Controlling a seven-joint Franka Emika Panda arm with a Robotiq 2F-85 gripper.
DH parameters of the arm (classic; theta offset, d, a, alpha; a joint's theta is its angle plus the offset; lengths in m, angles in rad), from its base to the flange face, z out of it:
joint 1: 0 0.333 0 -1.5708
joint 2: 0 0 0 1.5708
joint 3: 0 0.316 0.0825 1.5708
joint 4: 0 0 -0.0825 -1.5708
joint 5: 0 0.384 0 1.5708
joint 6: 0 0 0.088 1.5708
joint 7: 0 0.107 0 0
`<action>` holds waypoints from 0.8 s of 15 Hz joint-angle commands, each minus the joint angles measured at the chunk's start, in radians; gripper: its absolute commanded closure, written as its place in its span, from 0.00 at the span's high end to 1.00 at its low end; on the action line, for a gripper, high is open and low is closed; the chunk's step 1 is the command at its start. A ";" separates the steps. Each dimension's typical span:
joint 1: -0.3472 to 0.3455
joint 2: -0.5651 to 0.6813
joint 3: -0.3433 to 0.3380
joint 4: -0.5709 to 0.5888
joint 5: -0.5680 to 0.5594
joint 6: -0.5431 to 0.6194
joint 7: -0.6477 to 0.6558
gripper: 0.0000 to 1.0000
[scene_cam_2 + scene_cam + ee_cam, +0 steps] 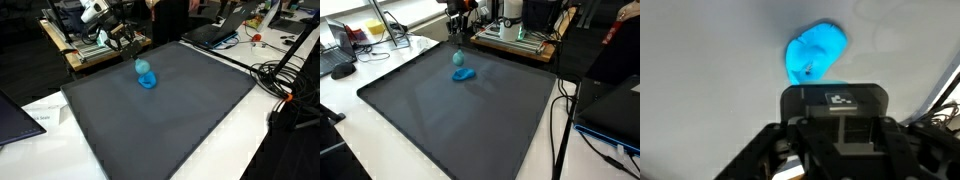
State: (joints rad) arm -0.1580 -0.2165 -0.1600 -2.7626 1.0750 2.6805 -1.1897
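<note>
A bright blue soft object (463, 73) lies on the dark grey mat (450, 120) near its far edge; a separate, paler teal object is above it. It also shows in both exterior views (147, 80) and in the wrist view (816, 52). My gripper (458, 40) hangs well above the blue object, also seen in an exterior view (128, 42). In the wrist view the black gripper body (835, 130) fills the lower frame and hides the fingers. They most likely hold the teal object.
A wooden bench with equipment (515, 40) stands behind the mat. Laptops and cables (340, 60) lie beside it, and black cables (285, 80) run along the white table edge. A person (170, 15) stands beside the bench.
</note>
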 commanded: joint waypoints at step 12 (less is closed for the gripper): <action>0.092 0.016 0.155 0.004 0.466 0.287 -0.339 0.22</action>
State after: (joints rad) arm -0.1178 -0.1855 -0.0869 -2.7590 1.5300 2.8183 -1.6351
